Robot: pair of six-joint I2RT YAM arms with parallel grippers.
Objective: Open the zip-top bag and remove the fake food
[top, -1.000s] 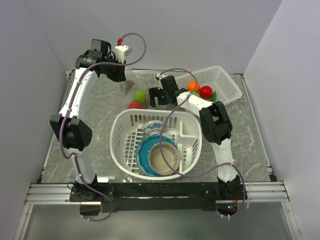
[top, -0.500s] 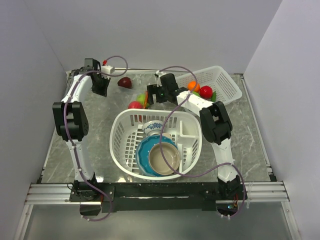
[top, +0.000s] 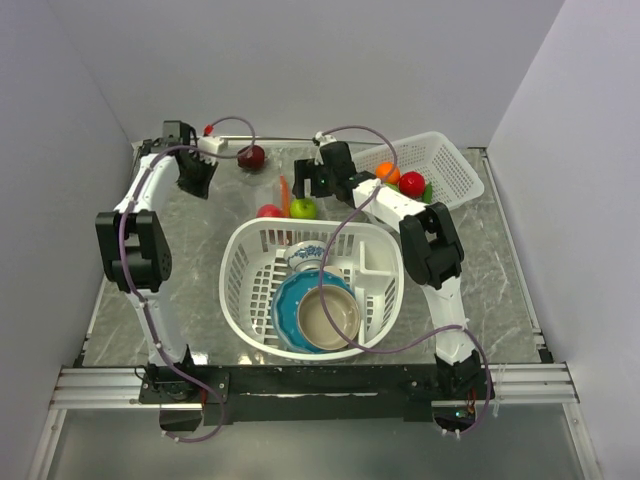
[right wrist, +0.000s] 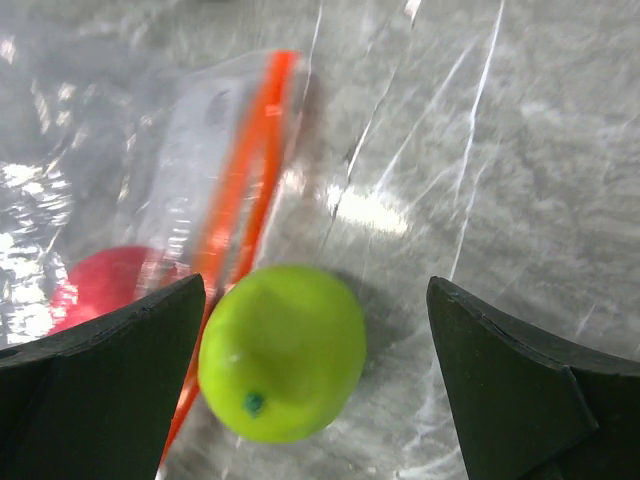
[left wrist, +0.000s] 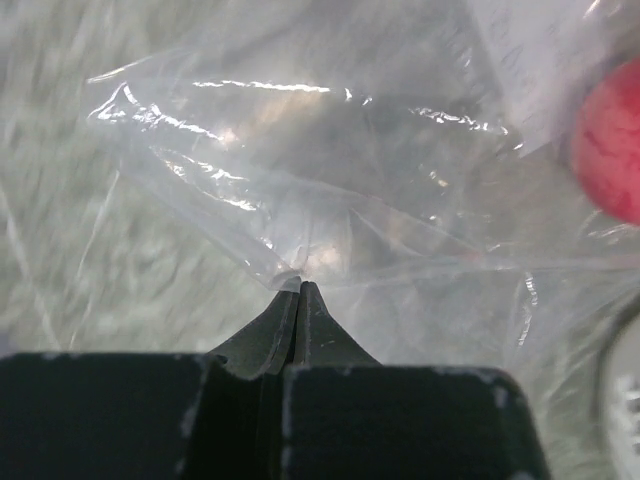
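1. We see the left gripper w/ jaws pressed together, pinching a fold of the zip-top bag. The film fans out ahead of its tips.
2. The right gripper is spread wide and holds nothing. A green fruit lies between its fingers, beside the orange zip strip.
3. A red fruit sits left of those fingers, prob. inside the bag; glare makes that unclear.
4. Risks: the thin pinch may slip if the left arm tugs hard. The round green fruit may roll off if the jaws close off-centre.
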